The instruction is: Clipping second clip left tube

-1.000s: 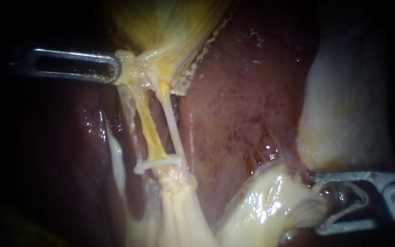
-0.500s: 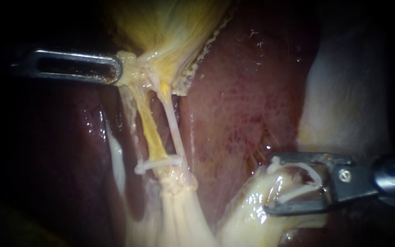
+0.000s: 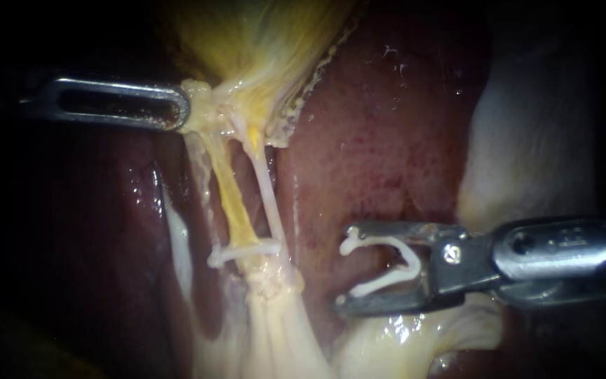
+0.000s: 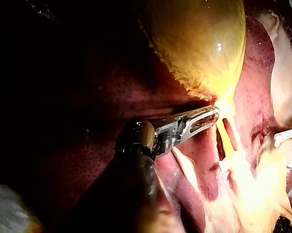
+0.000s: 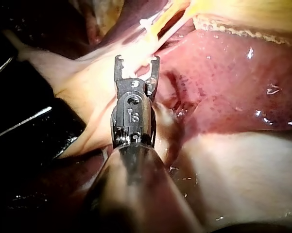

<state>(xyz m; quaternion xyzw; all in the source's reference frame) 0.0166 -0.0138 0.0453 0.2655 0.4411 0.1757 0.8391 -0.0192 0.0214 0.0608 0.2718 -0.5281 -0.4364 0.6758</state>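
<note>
Two tubes run down from the gallbladder (image 3: 261,35): the yellow left tube (image 3: 231,203) and a thin pale right tube (image 3: 266,196). A white clip (image 3: 243,250) lies across the left tube's lower end. My left instrument (image 3: 180,112) is shut on the pale tissue at the gallbladder's neck, holding it to the left; the left wrist view shows this grip too (image 4: 211,115). My right instrument (image 3: 345,268) sits right of the tubes, apart from them, over the liver (image 3: 373,140). Its wide-set jaws carry an open white clip (image 3: 387,267), also seen in the right wrist view (image 5: 137,60).
Glistening pale fatty tissue (image 3: 401,337) lies below the right instrument and runs down from the tubes. A broad whitish sheet of tissue (image 3: 527,140) covers the right side. Dark liver surface (image 3: 106,224) lies left of the tubes.
My right instrument has travelled left from the lower right corner, over the fatty tissue, toward the tubes with its clip. The left instrument keeps its hold unchanged.
</note>
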